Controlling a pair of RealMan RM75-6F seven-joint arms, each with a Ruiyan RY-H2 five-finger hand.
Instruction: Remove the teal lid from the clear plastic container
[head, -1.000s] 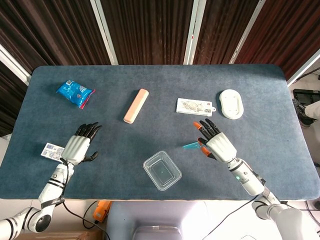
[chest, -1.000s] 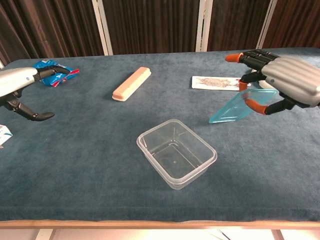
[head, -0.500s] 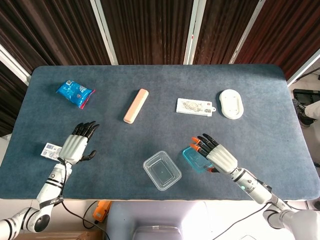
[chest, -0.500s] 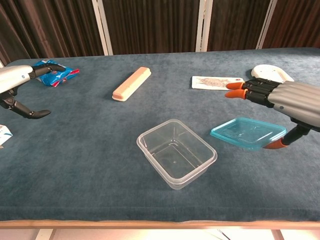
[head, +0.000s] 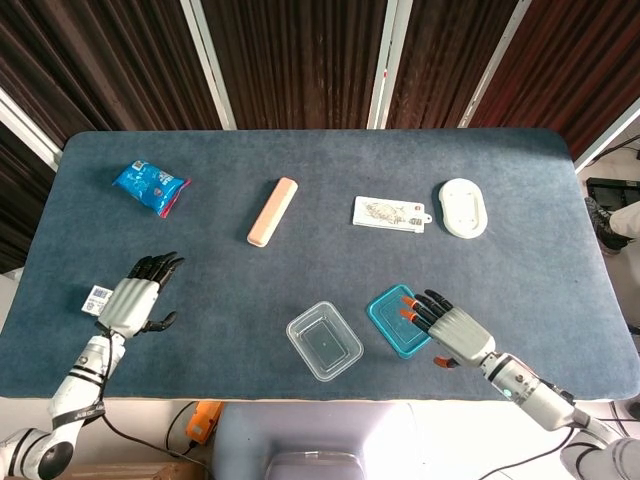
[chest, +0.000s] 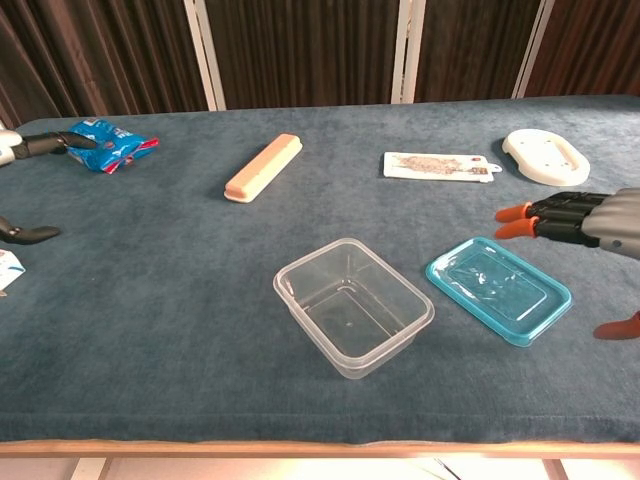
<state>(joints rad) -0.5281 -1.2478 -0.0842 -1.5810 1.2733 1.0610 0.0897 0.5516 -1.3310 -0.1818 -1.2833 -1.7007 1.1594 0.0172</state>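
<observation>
Two hands are hanging low over the table (head: 330, 110), one at each lower corner of the head view, neither holding anything. Largest after the table, the right hand (head: 455, 332) is sitting at the lower right with fingers spread and released, its tips just over the right edge of the lid (head: 399, 320); that loose pose is reading as a hand letting go, judging by the lid lying flat. The left hand (head: 132, 298) is idling at the lower left beside a small label (head: 96, 299), fingers apart and empty, likely kept clear of the work. At lower centre the container (head: 324, 341) is standing open, uncovered. The lid is resting flat on the cloth just right of the container, apart from it, so the removal looks done. Across the upper half are lying a white dish (head: 463, 207), a card (head: 390, 213), a pink bar (head: 272, 211) and a blue packet (head: 149, 186).
</observation>
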